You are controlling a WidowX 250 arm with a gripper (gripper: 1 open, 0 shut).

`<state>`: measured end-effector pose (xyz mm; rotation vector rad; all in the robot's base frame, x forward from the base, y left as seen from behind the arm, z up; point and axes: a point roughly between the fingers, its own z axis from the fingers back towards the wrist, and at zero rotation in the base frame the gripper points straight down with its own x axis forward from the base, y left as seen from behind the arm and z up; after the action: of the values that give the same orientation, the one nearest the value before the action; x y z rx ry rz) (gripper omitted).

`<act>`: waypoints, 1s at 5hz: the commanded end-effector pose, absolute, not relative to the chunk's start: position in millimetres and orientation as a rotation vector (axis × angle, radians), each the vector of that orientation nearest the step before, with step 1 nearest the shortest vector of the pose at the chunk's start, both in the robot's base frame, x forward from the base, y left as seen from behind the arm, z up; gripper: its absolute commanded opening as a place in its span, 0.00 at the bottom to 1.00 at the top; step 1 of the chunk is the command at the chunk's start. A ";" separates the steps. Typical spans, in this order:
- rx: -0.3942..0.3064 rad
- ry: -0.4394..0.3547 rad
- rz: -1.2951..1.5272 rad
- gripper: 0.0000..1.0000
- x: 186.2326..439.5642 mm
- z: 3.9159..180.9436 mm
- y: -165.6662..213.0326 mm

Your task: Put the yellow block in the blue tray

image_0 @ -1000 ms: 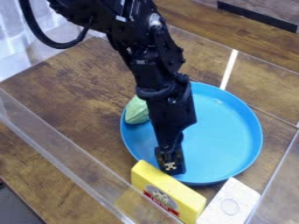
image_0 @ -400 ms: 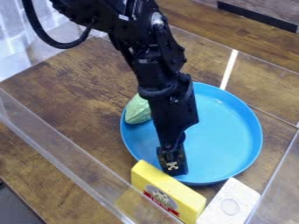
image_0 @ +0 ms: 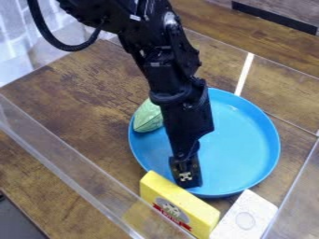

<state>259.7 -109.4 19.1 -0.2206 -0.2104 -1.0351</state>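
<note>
the gripper (image_0: pixel 184 174) is inside the blue tray, just behind the yellow block (image_0: pixel 176 202), its jaws apart, holding nothing. i count one yellow block, one blue tray (image_0: pixel 243 140), one green oval (image_0: pixel 148 116).

Soft, even light (tabletop (image_0: pixel 75 84) glare)

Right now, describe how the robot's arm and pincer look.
The arm is black, built of chunky jointed blocks, with a black cable looping off at upper left. The pincer is small and black, with pale patterned marks on its end.
</note>
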 end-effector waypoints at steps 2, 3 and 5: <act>-0.243 -0.174 -1.082 1.00 253.8 10.7 -118.3; -0.245 -0.172 -1.088 1.00 254.7 10.4 -120.2; -0.251 -0.168 -1.099 1.00 256.4 9.9 -124.6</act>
<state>264.7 -116.6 18.9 -0.2362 -0.2011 -1.0581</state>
